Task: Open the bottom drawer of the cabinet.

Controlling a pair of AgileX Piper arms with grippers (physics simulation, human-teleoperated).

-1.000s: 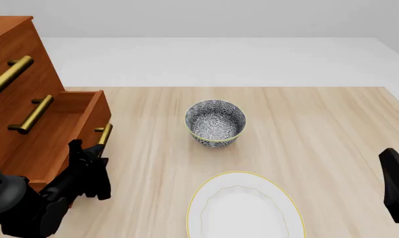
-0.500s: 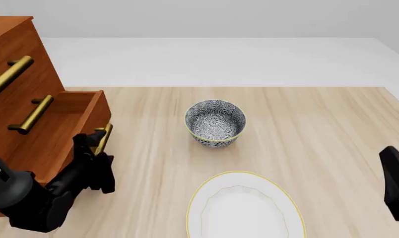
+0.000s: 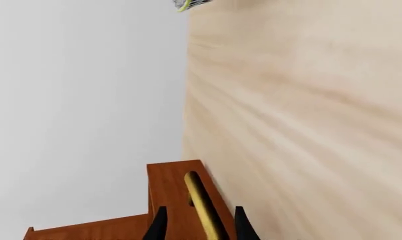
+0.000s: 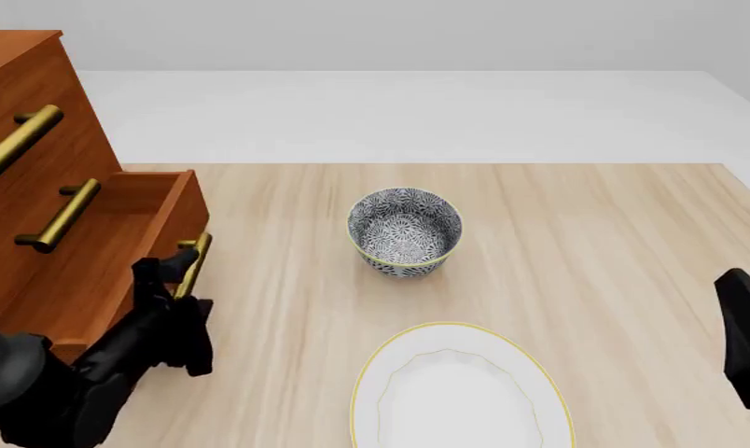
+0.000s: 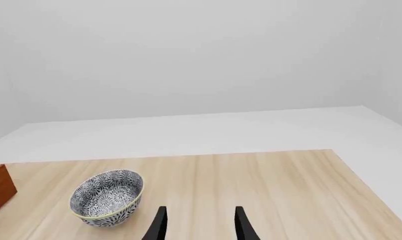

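Observation:
The reddish-brown cabinet (image 4: 33, 89) stands at the table's far left. Its bottom drawer (image 4: 107, 243) is pulled well out, its inside open to view. The drawer's brass handle (image 4: 196, 259) faces right. My left gripper (image 4: 166, 282) is at the near end of that handle. In the left wrist view the handle (image 3: 198, 197) runs between the two black fingertips (image 3: 159, 226). They are spread wide and do not press on the bar, so the left gripper (image 3: 199, 224) is open. My right gripper (image 5: 199, 224) is open and holds nothing, low at the right edge (image 4: 746, 350).
A patterned bowl (image 4: 405, 231) stands mid-table, also seen in the right wrist view (image 5: 107, 196). A white plate with a yellow rim (image 4: 456, 397) lies at the near edge. Two upper drawer handles (image 4: 20, 140) jut from the cabinet.
The left gripper pushed forward along the handle half a second ago and has since drawn back a little toward me. The drawer stays put and the right arm has crept a little forward.

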